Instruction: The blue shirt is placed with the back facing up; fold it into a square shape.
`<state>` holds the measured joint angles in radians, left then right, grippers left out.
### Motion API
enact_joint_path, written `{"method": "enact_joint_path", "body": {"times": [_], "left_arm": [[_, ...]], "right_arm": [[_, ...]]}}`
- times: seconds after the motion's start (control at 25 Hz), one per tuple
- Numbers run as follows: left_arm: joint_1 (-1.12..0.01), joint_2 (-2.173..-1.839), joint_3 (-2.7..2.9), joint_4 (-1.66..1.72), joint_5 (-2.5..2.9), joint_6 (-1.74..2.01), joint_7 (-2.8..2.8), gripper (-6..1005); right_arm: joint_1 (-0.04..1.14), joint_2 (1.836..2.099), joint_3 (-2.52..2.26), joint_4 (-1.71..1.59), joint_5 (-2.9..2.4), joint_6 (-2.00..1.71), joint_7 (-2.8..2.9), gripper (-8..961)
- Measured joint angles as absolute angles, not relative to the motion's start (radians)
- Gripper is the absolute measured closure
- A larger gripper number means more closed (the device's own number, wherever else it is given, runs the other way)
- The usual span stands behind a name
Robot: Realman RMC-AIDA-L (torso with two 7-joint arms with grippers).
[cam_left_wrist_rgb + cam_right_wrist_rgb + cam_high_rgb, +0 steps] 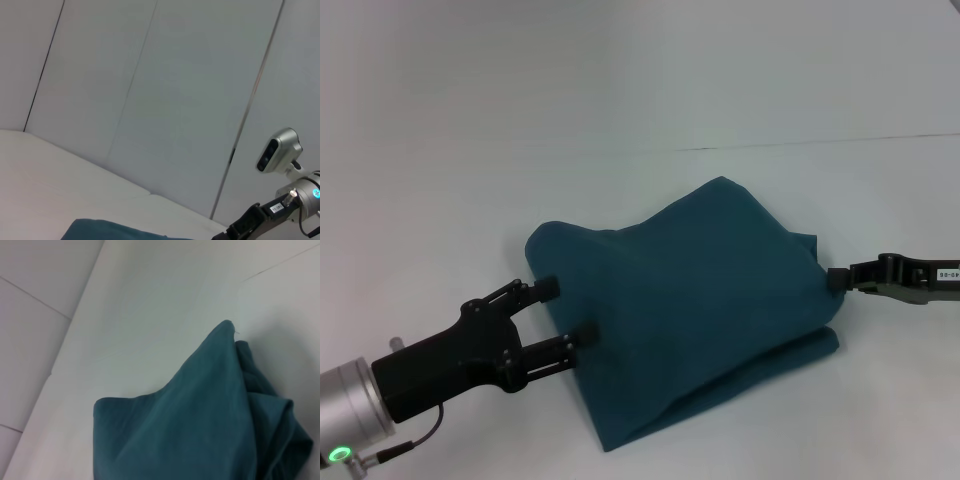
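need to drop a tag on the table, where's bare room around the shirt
Bare table stretches behind the blue shirt, up to the seam line, and at the front right below the right gripper. It is crowded at the shirt's left edge, where the open left gripper sits, and at its right edge by the right gripper.

White bench [650, 70], thin seam line running across its far right part. Only the blue shirt [690, 300] lies on it: folded over in layers, bunched, plain side showing.

Bright, even, diffuse light, soft faint shadow beside the blue shirt [700, 300] on the white surface [620, 90], no glare, slight softness throughout
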<state>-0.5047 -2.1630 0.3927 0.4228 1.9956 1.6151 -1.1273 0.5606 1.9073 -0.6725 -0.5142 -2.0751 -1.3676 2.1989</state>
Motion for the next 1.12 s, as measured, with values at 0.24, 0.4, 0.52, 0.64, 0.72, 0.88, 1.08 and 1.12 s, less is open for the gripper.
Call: {"method": "enact_joint_path", "body": {"times": [0.24, 0.4, 0.52, 0.64, 0.72, 0.88, 1.08, 1.12], "left_arm": [[-0.509, -2.163, 0.393, 0.42, 1.996, 1.615, -1.127, 108], [-0.51, -2.163, 0.393, 0.42, 1.996, 1.615, -1.127, 108], [-0.51, -2.163, 0.393, 0.42, 1.996, 1.613, -1.126, 108], [-0.51, -2.163, 0.393, 0.418, 1.996, 1.606, -1.126, 108], [-0.511, -2.163, 0.393, 0.414, 1.996, 1.593, -1.126, 108], [-0.522, -2.163, 0.385, 0.41, 1.993, 1.553, -1.13, 107], [-0.556, -2.165, 0.384, 0.383, 1.965, 1.442, -1.141, 107], [-0.561, -2.165, 0.384, 0.38, 1.961, 1.424, -1.147, 107]], "right_arm": [[0.545, 1.905, -0.672, -0.517, -2.075, -1.324, 2.196, 898], [0.538, 1.902, -0.663, -0.517, -2.076, -1.32, 2.195, 835], [0.531, 1.902, -0.662, -0.517, -2.078, -1.323, 2.193, 857], [0.526, 1.904, -0.665, -0.516, -2.089, -1.317, 2.193, 879], [0.52, 1.909, -0.653, -0.522, -2.097, -1.307, 2.193, 894], [0.504, 1.914, -0.606, -0.554, -2.097, -1.311, 2.19, 916], [0.496, 1.916, -0.52, -0.595, -2.095, -1.367, 2.168, 917], [0.498, 1.916, -0.501, -0.596, -2.094, -1.381, 2.159, 907]]}}
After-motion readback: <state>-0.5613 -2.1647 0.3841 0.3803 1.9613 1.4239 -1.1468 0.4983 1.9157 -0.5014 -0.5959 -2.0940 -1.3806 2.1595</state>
